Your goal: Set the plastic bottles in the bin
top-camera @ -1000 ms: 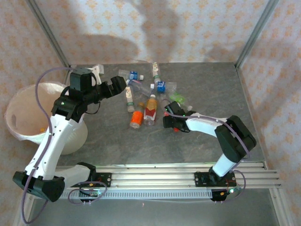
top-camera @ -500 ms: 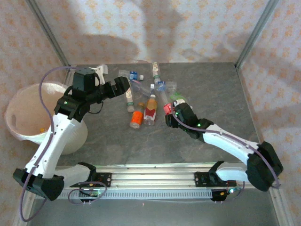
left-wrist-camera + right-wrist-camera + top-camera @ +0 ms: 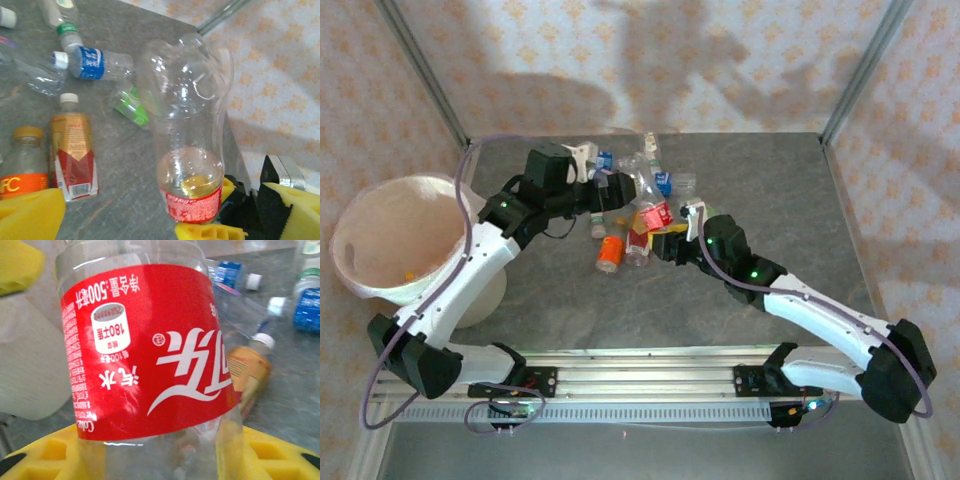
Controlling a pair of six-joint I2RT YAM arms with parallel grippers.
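Red-labelled plastic bottle (image 3: 150, 350) is pinched between the yellow pads (image 3: 45, 462) of the right gripper (image 3: 661, 228) and held above the grey table (image 3: 770, 200). Just beyond, the left gripper (image 3: 623, 189) is spread wide beside it. Other bottles (image 3: 609, 252) are scattered below, and the bin (image 3: 360, 285) is seen well apart at the left.

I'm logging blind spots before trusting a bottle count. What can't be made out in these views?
- Top view: the left hand covers part of the bottle pile, so no full count.
- Right wrist view: the red-label bottle in the right hand is cut by the frame edges; cap or none, unclear.
- Top view: the orange speck inside the bin is too small to name.
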